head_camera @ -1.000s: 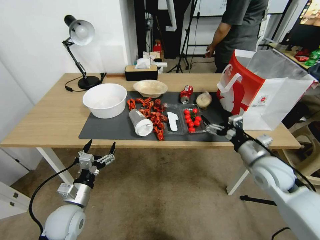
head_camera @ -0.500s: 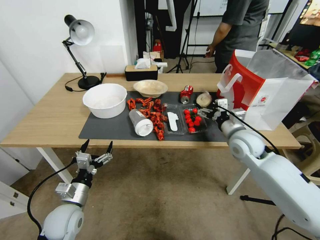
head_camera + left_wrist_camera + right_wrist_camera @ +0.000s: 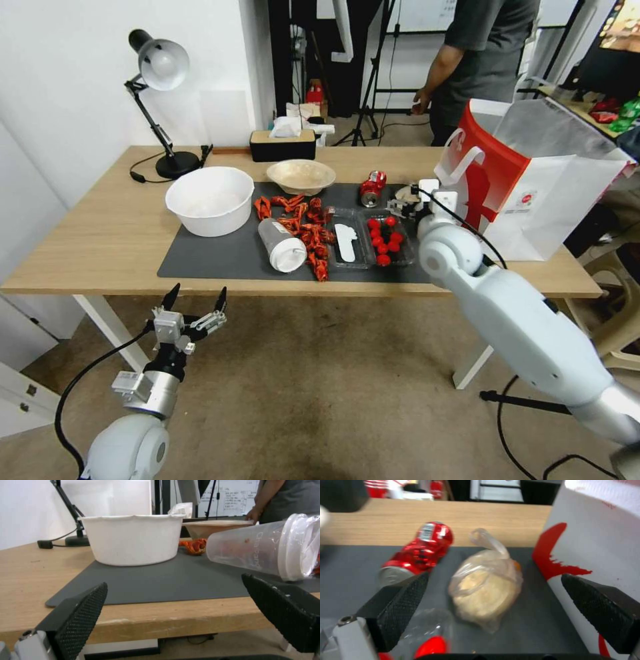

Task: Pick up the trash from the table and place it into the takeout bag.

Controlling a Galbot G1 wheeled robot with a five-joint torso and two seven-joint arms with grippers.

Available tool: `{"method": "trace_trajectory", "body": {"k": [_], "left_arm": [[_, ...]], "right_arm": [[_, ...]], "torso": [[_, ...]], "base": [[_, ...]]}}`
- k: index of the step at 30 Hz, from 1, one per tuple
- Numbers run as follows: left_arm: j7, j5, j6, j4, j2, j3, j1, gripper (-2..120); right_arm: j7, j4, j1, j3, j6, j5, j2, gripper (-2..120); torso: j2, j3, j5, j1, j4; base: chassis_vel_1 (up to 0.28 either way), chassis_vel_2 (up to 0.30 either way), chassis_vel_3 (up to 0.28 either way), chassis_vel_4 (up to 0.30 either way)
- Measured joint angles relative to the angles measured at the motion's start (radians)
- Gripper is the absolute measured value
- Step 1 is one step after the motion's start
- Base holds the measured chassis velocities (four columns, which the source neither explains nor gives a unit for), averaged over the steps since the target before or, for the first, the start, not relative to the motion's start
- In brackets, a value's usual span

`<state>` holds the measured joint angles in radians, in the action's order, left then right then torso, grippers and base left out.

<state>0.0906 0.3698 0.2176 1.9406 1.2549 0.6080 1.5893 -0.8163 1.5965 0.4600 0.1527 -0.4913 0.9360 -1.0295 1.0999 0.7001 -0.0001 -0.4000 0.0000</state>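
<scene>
Your right hand (image 3: 493,597) hovers wide open over the clear plastic bag of beige food, which lies on the worktop (image 3: 100,227) between the red soda can (image 3: 420,550) and the takeout bag (image 3: 533,180). Your left hand (image 3: 195,300) waits, spread wide, just in front of the worktop's near edge.

Environment: office or lab workspace. Indicators: carpeted floor (image 3: 320,387), light-wood worktop (image 3: 93,233), desk lamp (image 3: 160,67) at 10 o'clock, tripod stand (image 3: 373,100) and whiteboard (image 3: 233,497) at 12 o'clock.
</scene>
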Motion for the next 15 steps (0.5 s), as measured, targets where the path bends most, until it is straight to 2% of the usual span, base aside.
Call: {"method": "trace_trajectory", "body": {"k": [5,15], "left_arm": [[0.001,0.0,0.011,-0.003,0.0,0.001,0.0,100],[0.001,0.002,0.014,-0.009,-0.006,0.005,-0.003,100]], "right_arm": [[-0.022,-0.105,-0.043,0.012,-0.004,0.009,-0.037,100],[-0.019,-0.206,-0.097,0.024,-0.012,0.048,-0.085,100]], "torso": [[0.0,0.0,0.0001,0.0,-0.0001],[0.0,0.0,0.0,0.0,0.0]], "base": [[0.0,0.0,0.0,0.0],[0.0,0.0,0.0,0.0]]}}
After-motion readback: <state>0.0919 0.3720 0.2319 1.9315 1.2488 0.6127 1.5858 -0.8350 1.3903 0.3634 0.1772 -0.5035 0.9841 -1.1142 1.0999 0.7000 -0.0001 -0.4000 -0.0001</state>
